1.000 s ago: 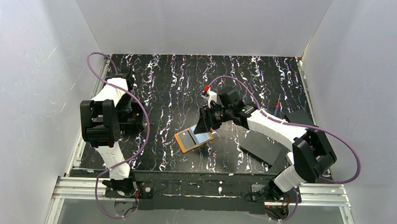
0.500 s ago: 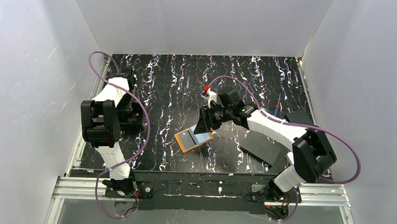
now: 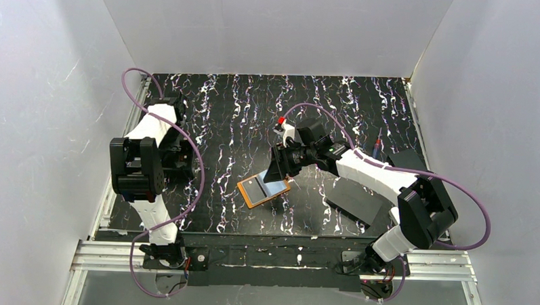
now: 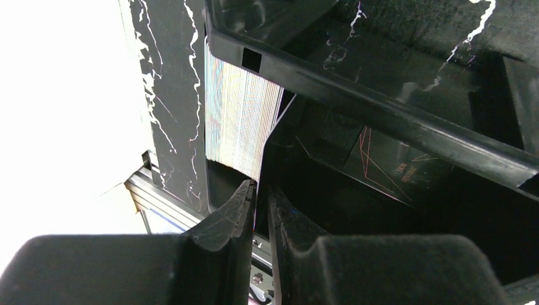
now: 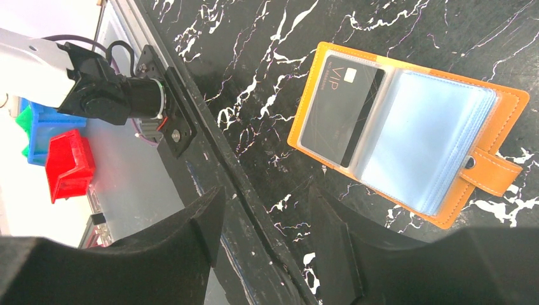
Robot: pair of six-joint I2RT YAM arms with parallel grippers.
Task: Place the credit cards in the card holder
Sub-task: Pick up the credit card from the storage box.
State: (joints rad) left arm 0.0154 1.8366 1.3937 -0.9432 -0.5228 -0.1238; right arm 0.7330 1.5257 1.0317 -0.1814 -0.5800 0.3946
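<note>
1. The left end effector (image 4: 259, 189), at the left edge of the tabletop (image 3: 255, 111), has its fingers pressed almost together on the edge of a dark credit card (image 4: 238, 127). The card stands on edge against the rim of a black tray (image 4: 381, 108). A striped stack lies beside the card.
2. The card holder (image 5: 407, 133) lies open and flat mid-tabletop with its clear sleeves up. A VIP card (image 5: 340, 105) already sits in its left sleeve.
3. The right end effector (image 5: 260, 235) hangs just above the holder, fingers spread, gripping nothing.
4. The step in hand looks like drawing the dark card out. Make the pinch square and deep enough that the card cannot swivel. Then lift along the card's own plane so it clears the tray rim without bending.
5. Bring the card to the holder edge-first. Let the right end effector steady the holder so it does not slide as the card enters an empty sleeve.
</note>
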